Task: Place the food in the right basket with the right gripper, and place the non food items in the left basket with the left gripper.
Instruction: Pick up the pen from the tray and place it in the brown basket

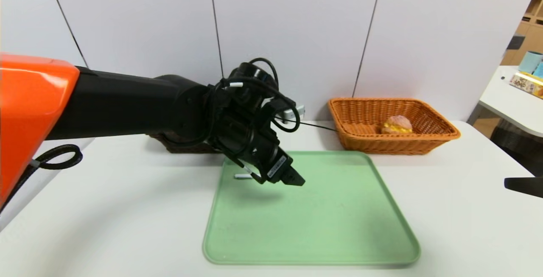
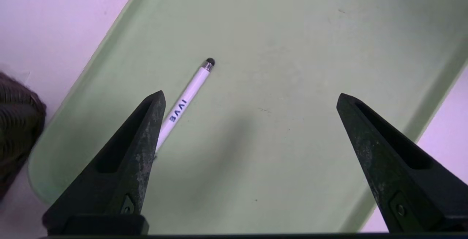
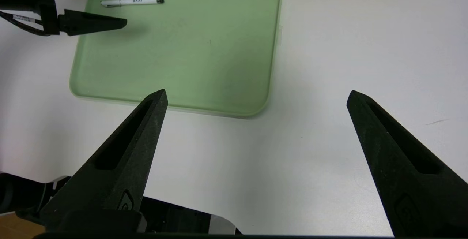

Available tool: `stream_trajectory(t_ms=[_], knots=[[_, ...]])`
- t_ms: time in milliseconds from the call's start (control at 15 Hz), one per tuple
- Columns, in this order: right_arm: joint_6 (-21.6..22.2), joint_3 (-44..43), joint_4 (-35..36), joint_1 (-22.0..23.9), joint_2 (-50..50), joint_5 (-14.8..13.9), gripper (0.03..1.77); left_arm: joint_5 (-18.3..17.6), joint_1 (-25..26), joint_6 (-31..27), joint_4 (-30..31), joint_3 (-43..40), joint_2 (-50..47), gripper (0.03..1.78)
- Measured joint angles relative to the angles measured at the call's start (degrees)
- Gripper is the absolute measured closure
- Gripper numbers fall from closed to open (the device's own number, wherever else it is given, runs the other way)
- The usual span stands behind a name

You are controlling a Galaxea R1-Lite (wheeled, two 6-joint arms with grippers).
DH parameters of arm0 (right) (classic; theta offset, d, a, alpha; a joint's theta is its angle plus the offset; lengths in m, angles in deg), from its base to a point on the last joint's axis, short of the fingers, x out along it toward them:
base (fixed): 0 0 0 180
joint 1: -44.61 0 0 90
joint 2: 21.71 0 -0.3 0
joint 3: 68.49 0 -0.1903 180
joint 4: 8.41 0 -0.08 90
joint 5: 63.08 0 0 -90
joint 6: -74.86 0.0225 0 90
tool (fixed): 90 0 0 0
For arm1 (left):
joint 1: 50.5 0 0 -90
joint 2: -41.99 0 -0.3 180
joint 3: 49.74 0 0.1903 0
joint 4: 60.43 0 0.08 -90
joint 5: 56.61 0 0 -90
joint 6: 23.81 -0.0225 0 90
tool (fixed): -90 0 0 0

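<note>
Head view: The left arm (image 1: 131,101) stretches in from the left edge, its orange shell (image 1: 32,111) giving way to a black forearm that runs level toward the center. There the wrist bends down, and the left gripper (image 2: 251,94) hovers over the upper left of a green tray (image 1: 314,226), angled toward the lower right. The left wrist view shows its two fingers wide apart, with nothing held between them.

A slim white pen (image 1: 242,176) lies on the tray near its upper left corner, partly hidden by the gripper in the head view; the left wrist view shows its dark rounded tip and lettered barrel.

The brown basket (image 1: 169,145) sits at center left, largely hidden behind the arm. At upper right, the bun (image 1: 396,124), yellow filling showing, rests inside the orange basket (image 1: 390,145), well apart from either gripper.

The right gripper (image 3: 258,94) waits above the white table (image 1: 106,209) at the right edge, a dark finger pointing left into the frame. Its fingers, seen in the right wrist view, stand wide apart and hold nothing.
</note>
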Motion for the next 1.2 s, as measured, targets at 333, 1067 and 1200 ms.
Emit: stream_trajectory(t_ms=[333, 1067, 1200], knots=[[0.0, 0.3, -0.1, 0.0, -0.5, 0.0, 0.10, -7.5, 3.4, -10.4, 2.5, -3.8, -0.4, 0.14], [0.0, 1.2, 0.1, 0.1, -0.7, 0.1, 0.10, -7.9, 5.9, -11.3, 5.7, -4.3, 5.8, 0.12], [0.0, 1.3, 0.1, 0.1, -0.7, 0.1, 0.10, -8.1, 6.1, -11.3, 5.7, -4.4, 6.4, 0.12]])
